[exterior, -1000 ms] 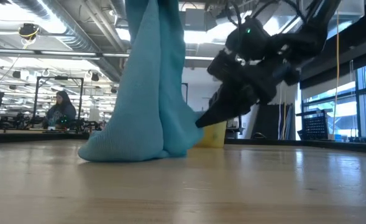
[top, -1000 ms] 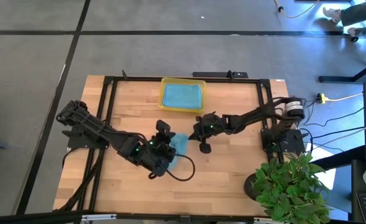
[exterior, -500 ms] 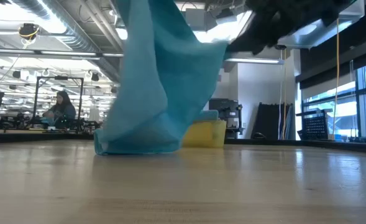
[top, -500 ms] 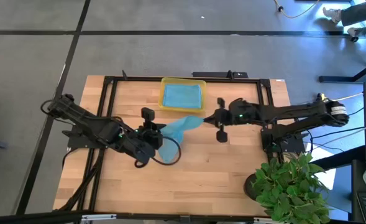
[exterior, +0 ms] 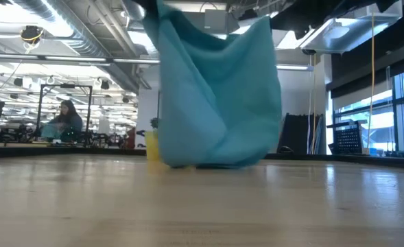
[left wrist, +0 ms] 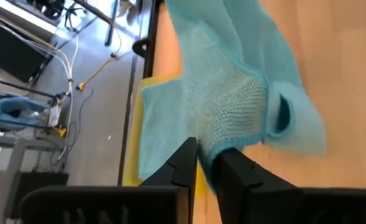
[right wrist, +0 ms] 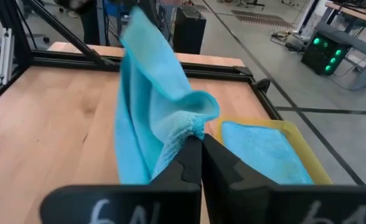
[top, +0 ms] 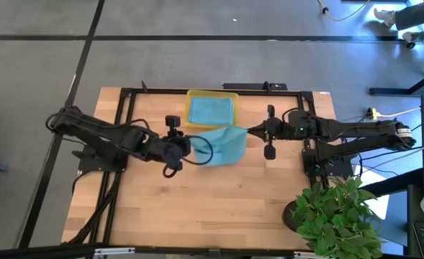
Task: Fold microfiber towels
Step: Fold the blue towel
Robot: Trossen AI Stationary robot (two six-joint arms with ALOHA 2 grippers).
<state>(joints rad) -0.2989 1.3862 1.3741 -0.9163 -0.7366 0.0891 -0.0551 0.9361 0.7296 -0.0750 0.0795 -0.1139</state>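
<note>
A teal-blue microfiber towel (top: 222,146) hangs spread between my two grippers over the middle of the table. In the low view the towel (exterior: 219,96) sags, and its lower fold (exterior: 208,162) reaches down to the table top. My left gripper (top: 190,146) is shut on the towel's left end. My right gripper (top: 249,132) is shut on its right end. A second teal-blue towel (top: 212,110) lies flat in the yellow tray (top: 190,93) at the far edge. The other towels are out of view. My left gripper pinches a bunched upper corner of the towel (left wrist: 232,140) between its two fingers, coming level from the table's left. The cloth hangs below and beyond the fingers. My right gripper pinches the opposite bunched corner (right wrist: 186,127) between its two fingers, coming level from the table's right. The cloth falls away from the fingers in loose folds.
The yellow tray stands just beyond the held towel at the far edge. A black frame (top: 125,108) runs around the table top. A potted plant (top: 334,208) stands at the near right corner. Bare wood (top: 219,201) lies toward the near edge.
Both grippers have gone toward the far edge, the right one also toward the table's right edge, and the gap between them has widened. The towel, which hung in a narrow bunch with its bottom on the table, has spread out wide between them.
</note>
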